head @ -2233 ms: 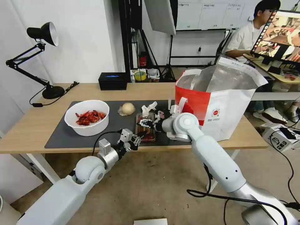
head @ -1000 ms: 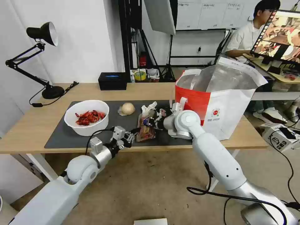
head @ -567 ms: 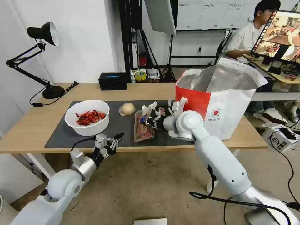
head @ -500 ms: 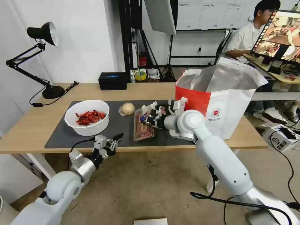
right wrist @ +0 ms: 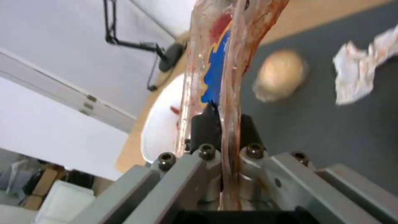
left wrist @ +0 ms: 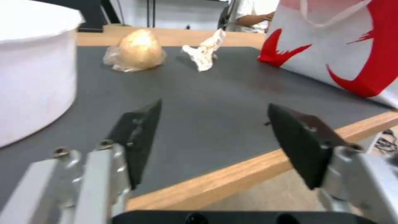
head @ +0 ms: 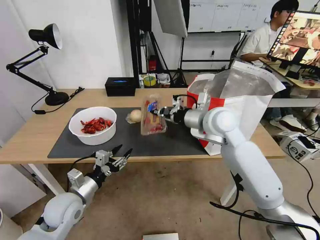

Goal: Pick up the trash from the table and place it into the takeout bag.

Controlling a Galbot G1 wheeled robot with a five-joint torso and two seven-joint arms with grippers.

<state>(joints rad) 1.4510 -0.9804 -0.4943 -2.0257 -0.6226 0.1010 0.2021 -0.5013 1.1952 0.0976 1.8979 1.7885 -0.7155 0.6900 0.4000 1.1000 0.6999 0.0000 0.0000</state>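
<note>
Nearest the robot, the left gripper (head: 120, 153) hangs just off the bench's (head: 33, 133) front edge, a little above the top, jaws spread wide w/ nothing between; the left wrist view shows its two dark fingers (left wrist: 139, 137) splayed over the near edge of the grey mat (left wrist: 199, 93). On the mat toward the left sits the white bowl of red shells (head: 93, 125); behind it, mid-mat, the beige bun (head: 135, 115) rests in its crinkled wrap, w/ the crumpled white tissue (left wrist: 204, 52) lying just beside it, apart from the bag. The right gripper (head: 161, 112) is up above the mat, jaws clenched on one edge of the clear plastic tray (head: 152, 115), which hangs lifted clear of the bench, stood on its side, red sauce smears inside; the right wrist view shows the thin tray rim (right wrist: 226, 77) pinched between the black pads (right wrist: 205, 124). To the right, the takeout bag (head: 243, 103) stands upright on the bench, mouth open, foil lining showing. Far back: black tissue box (head: 120, 86) and desk lamp (head: 46, 66).
</note>
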